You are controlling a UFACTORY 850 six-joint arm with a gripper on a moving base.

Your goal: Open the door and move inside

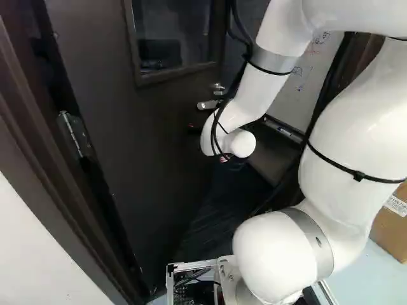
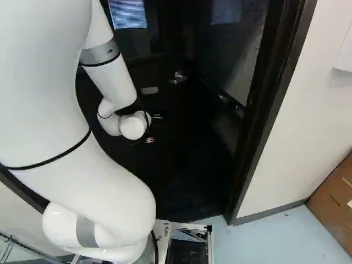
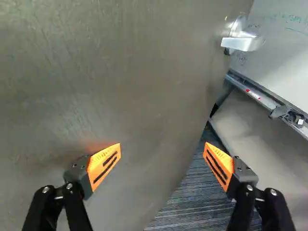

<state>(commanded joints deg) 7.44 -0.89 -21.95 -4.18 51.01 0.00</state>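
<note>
The door stood partly open from its hinge, its long free edge upright. That edge ran ahead of the gripper, between its empty, widely parted fingers. The lever handle lay farther ahead, toward the finger over the carpet.

From behind, both base views share the door; wrist view closer

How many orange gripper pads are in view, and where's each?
2, both in the wrist view: one orange pad in front of the door, the other orange pad beyond its edge, by the dark floor.
</note>
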